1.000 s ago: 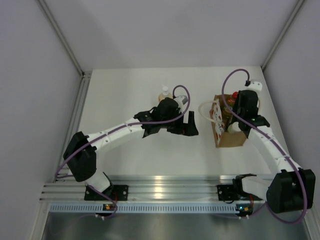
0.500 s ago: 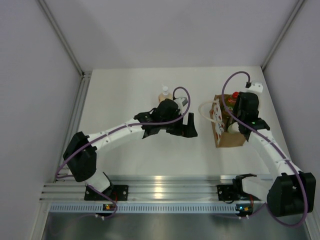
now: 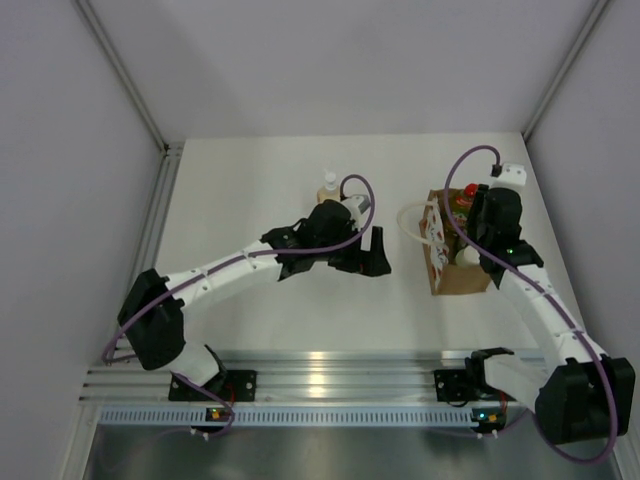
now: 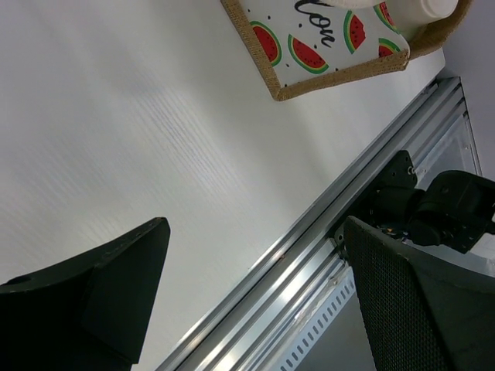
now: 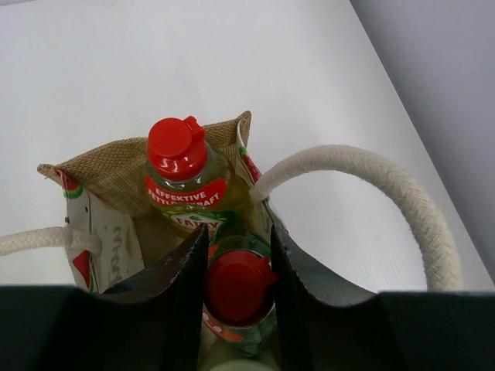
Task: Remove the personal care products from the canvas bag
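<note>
I'm squeezing my right end effector [image 5: 238, 232] narrow on the dark green bottle [image 5: 238, 284] still down inside the canvas bag [image 5: 116, 174], left end effector [image 4: 255, 232] hanging wide open.

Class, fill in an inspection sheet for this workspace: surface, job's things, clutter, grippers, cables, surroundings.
Surface: white table.
Job's things: canvas bag upright; yellow bottle and green bottle, both red-capped, inside; cream bottle out, standing behind the left arm.
Clutter: nothing seen.
Grippers: left gripper open, empty; right gripper in the bag, jaws flanking the green bottle's cap, grip unclear.
Cables: purple cables loop along both arms.
Surroundings: pale walls; aluminium rail at near edge.
</note>
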Controlling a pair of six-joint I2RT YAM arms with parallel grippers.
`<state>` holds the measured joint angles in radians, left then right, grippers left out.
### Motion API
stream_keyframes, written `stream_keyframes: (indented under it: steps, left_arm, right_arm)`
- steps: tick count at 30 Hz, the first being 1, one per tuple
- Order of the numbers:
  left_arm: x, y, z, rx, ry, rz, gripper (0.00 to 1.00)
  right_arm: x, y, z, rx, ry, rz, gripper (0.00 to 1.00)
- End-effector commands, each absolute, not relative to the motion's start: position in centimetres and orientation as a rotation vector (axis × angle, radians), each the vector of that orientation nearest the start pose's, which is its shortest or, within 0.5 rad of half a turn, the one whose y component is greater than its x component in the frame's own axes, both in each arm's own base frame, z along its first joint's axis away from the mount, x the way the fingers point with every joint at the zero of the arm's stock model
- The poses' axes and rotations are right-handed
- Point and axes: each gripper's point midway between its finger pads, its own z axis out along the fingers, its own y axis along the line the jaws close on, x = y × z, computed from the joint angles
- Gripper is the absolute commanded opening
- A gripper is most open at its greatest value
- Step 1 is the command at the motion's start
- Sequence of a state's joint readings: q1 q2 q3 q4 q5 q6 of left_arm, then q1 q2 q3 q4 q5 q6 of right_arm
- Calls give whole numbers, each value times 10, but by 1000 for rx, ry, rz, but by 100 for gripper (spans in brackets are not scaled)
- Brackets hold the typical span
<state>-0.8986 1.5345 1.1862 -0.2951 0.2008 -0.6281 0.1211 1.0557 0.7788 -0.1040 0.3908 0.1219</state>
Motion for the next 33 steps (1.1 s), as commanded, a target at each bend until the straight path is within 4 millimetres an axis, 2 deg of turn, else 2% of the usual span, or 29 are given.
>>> stream_keyframes:
  steps: [1, 11, 20, 33]
  left_arm:
    - [227, -375, 205, 443, 2269, -1030, 98]
    - [234, -355, 217, 374, 2209, -955, 98]
    - [233, -352, 214, 371, 2214, -946, 98]
    - [235, -341, 214, 339, 2200, -905, 98]
  right_arm:
    - [365, -27, 282, 280, 1664, -193, 0]
    - [360, -24, 308, 282, 1607, -154, 0]
    - [370, -20, 290, 267, 1653, -150, 0]
    - [374, -9, 325, 285, 1584, -50, 0]
